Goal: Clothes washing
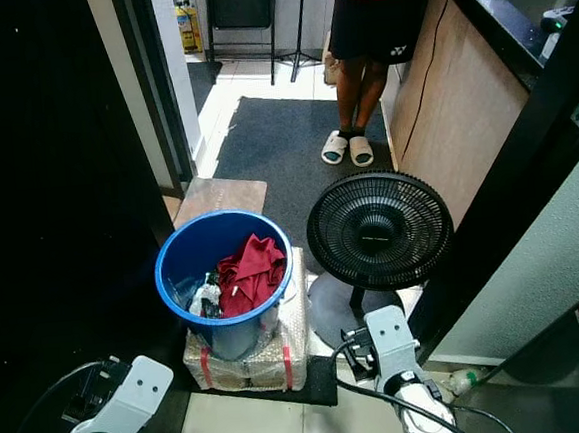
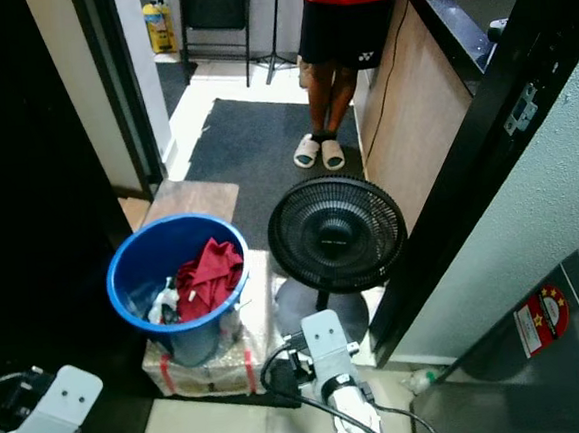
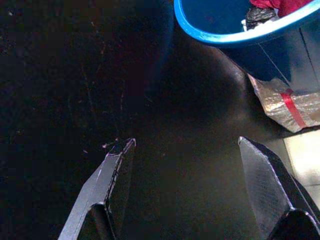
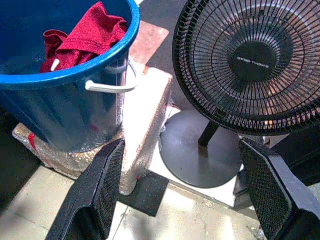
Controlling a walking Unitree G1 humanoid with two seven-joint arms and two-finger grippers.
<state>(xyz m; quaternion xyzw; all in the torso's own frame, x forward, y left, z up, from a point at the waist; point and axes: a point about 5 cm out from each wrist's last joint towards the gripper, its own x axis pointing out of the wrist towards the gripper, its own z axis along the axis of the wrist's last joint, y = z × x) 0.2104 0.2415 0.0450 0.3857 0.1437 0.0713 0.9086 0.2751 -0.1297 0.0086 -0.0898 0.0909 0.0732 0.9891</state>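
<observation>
Head view: blue bucket (image 1: 224,282) with red garment (image 1: 251,272) sits on wrapped parcel (image 1: 284,342), black fan (image 1: 379,229) just beside; a clumsy reach could tip bucket off parcel or snag the fan. Person (image 1: 370,30) stands on dark mat (image 1: 274,147), tiled floor. Left wrist: left tool (image 3: 182,150) spread, empty. Right wrist: right tool (image 4: 182,150) spread, empty, aimed between bucket and fan

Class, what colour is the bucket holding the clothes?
The bucket is blue, with a white handle; it shows best in the right wrist view.
</observation>
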